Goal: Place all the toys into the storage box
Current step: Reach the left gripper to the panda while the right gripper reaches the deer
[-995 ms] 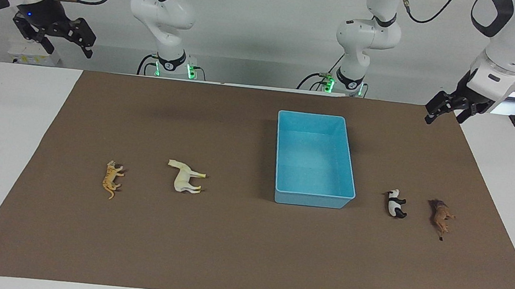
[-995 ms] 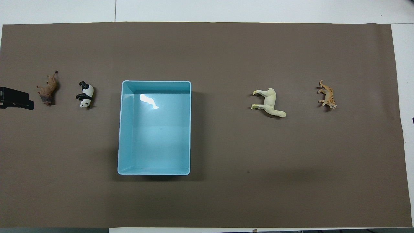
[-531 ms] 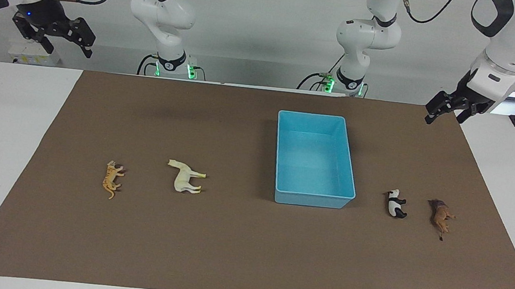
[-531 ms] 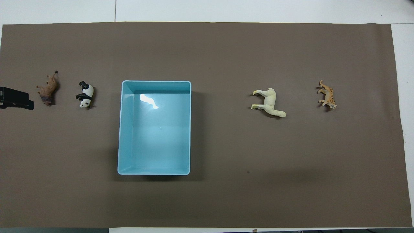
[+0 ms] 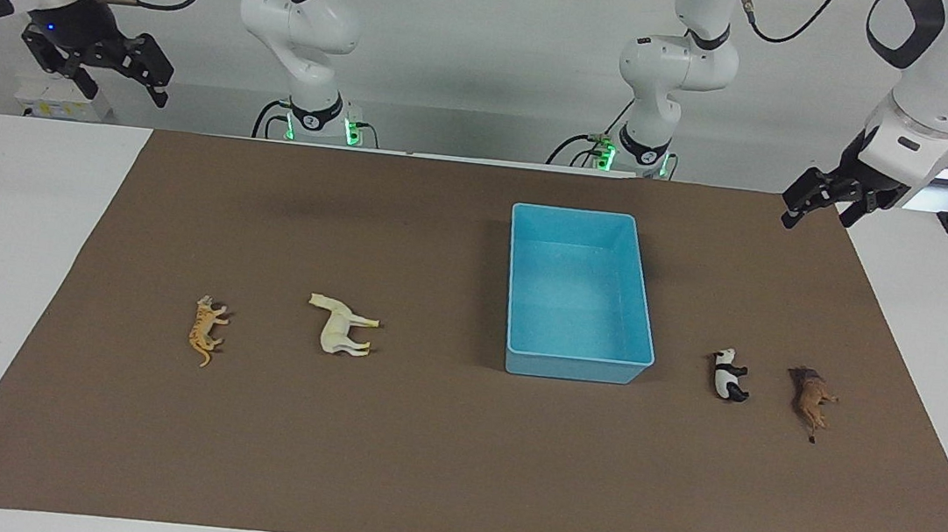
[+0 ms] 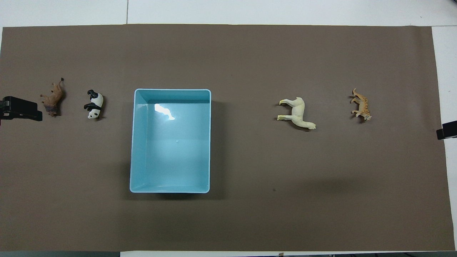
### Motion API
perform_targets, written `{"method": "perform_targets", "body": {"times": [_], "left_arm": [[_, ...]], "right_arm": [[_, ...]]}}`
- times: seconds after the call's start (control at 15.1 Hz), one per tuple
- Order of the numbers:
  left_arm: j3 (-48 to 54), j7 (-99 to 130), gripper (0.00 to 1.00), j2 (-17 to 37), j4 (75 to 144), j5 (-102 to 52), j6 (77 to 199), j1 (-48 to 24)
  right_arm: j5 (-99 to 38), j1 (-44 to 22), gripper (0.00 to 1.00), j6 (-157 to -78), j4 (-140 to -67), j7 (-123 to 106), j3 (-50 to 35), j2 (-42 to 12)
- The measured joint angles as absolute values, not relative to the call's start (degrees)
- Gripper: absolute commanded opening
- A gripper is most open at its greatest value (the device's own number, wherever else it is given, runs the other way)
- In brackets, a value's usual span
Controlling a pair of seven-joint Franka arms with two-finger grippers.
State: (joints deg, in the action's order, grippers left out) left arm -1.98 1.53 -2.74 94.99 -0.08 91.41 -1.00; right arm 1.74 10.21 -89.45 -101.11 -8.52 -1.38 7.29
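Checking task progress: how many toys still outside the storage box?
4. Tiger and horse lie on the mat toward the right arm's end; panda and lion toward the left arm's end. The storage box is empty; nothing looks hidden.

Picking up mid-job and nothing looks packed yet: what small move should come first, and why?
Probably lower the left gripper onto the lion. The storage box holds nothing, and all four toys lie on the mat. The left gripper is open, raised at the lion's end of the table; the right gripper, also open, hangs off the mat's corner.
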Motion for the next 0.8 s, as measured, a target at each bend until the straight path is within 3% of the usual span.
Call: {"method": "perform_targets", "body": {"times": [0.4, 0.8], "left_arm": [[-2.41, 1.53, 1.0, -2.56, 113.83, -0.06, 120.02, -0.64], [-2.59, 12.25, 1.0, 8.51, 113.66, 8.94, 132.99, -0.3]], "right_arm": [[1.73, 8.35, 1.0, -106.17, -111.65, -8.52, -1.66, 3.7], [1.72, 8.36, 1.0, -120.24, -112.31, -8.52, -1.63, -7.09]]}}
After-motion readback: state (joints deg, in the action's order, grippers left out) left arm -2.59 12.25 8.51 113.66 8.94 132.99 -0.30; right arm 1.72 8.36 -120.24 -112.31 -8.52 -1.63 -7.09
